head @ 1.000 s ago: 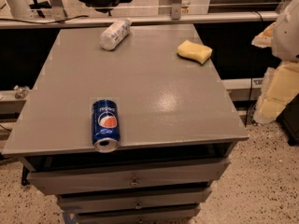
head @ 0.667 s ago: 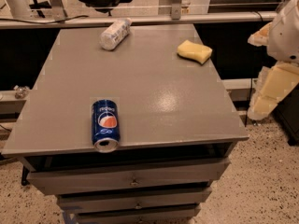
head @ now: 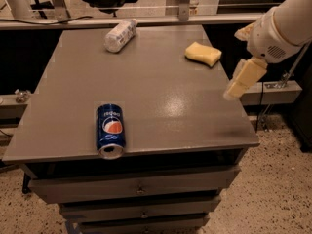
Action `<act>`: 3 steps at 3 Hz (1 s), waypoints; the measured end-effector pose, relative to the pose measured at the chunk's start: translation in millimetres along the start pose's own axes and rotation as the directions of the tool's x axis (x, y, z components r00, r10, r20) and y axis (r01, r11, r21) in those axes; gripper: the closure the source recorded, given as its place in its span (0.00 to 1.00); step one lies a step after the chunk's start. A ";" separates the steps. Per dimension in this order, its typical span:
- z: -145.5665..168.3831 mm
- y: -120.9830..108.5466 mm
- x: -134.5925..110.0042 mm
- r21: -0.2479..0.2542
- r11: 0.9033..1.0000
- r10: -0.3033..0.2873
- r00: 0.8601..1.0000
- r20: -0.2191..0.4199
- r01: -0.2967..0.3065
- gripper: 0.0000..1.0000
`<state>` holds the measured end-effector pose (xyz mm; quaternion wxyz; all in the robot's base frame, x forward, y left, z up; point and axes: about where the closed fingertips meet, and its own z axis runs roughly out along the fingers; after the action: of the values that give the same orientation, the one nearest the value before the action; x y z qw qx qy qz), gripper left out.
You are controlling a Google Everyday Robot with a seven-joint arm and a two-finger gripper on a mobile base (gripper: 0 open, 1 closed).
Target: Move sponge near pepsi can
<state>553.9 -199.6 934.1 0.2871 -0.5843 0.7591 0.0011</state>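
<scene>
Dim, warm overhead light leaves a soft glare on the tabletop (head: 146,67) right of centre; the gripper (head: 239,82) hangs over its right edge, a faint shadow beneath.

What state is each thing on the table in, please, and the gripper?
Sponge: lying flat, far right of the table, untouched.
Pepsi can: on its side, near edge, top toward camera.
Bottle: on its side, far edge.
Gripper: in the air at the right edge, apart from the sponge.
Drawers: shut.
</scene>
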 end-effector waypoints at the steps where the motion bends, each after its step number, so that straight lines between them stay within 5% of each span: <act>1: 39.0 -45.6 -3.9 0.049 0.997 0.060 0.995 0.080 -0.064 0.00; 3: 103.0 -116.1 -7.8 0.066 0.967 0.229 0.951 0.210 -0.247 0.00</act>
<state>702.9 -194.7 890.3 0.3863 -0.4716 0.7904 0.0598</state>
